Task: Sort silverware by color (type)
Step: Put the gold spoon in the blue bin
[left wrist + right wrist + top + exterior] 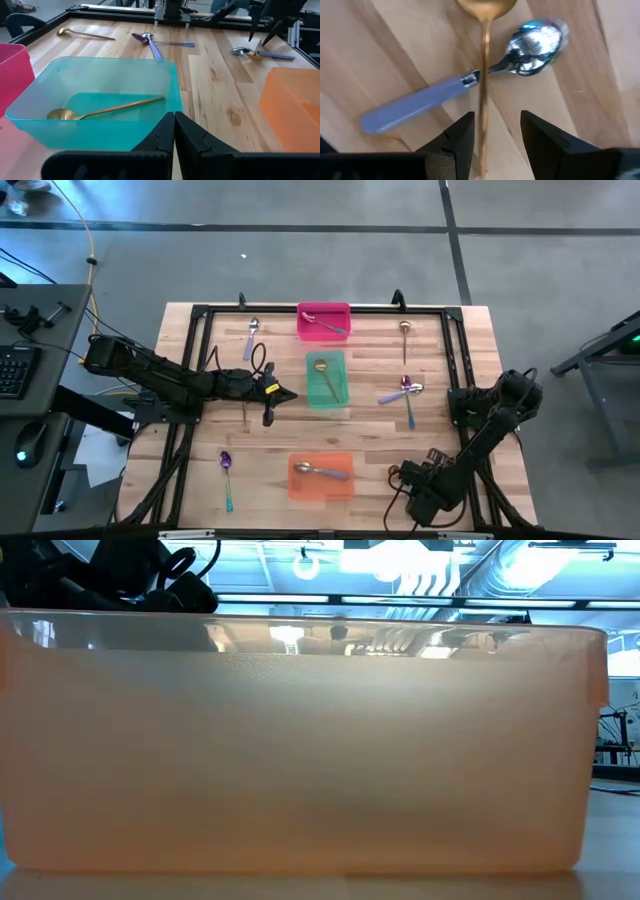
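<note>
My right gripper (497, 125) hangs open, pointing down, near the table's near right corner (418, 470). Its fingers stand on either side of a gold spoon's thin handle (483, 100), a little above it, touching nothing. The gold handle lies across the neck of a silver spoon with a lavender handle (415, 105). The left wrist view shows the same pair (255, 54) under those fingers. My left gripper (174, 135) waits shut beside the green bin (325, 402), which holds a gold spoon (100, 109).
A pink bin (323, 332) at the far edge and an orange bin (320, 492) at the near edge each hold a spoon. Loose spoons (405, 392) lie at the far left (250, 335), far right (405, 335), right of the green bin and near left (227, 475).
</note>
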Robot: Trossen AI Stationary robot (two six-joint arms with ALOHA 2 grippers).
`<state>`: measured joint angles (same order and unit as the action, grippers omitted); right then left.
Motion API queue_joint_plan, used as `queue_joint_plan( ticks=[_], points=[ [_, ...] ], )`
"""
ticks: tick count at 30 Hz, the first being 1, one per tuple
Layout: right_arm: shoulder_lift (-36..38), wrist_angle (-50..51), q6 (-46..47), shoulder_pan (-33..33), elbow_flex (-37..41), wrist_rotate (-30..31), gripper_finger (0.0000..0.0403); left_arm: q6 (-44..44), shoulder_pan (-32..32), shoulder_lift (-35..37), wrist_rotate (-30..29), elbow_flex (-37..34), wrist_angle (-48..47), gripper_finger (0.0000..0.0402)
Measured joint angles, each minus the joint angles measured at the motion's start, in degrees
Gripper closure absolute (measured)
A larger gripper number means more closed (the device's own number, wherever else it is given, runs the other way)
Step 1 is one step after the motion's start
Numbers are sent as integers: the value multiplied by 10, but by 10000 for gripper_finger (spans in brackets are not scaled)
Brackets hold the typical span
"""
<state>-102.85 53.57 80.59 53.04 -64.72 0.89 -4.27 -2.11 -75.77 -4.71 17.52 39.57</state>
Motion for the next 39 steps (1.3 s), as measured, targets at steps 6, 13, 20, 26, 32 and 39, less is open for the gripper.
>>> queue_joint_plan(
  ticks=[6, 13, 20, 26, 32, 39],
  points=[
    [0, -58, 4, 3, 42, -6, 258, 0, 0, 0, 0, 0, -5, 399],
    [3, -87, 4, 4, 65, -7, 283, 0, 0, 0, 0, 0, -8, 399],
    [2, -88, -6, 4, 66, -5, 359, -2, -3, 0, -19, 0, -8, 399],
    [7, -82, -11, 4, 66, -4, 398, -1, -2, 0, -20, 0, -8, 399],
    [39, -54, 4, 4, 71, 24, 399, 0, -2, 0, -20, 0, -7, 399],
    [115, -30, -13, -16, 69, 67, 401, -1, -1, 0, -21, 0, -7, 399]
  ],
)
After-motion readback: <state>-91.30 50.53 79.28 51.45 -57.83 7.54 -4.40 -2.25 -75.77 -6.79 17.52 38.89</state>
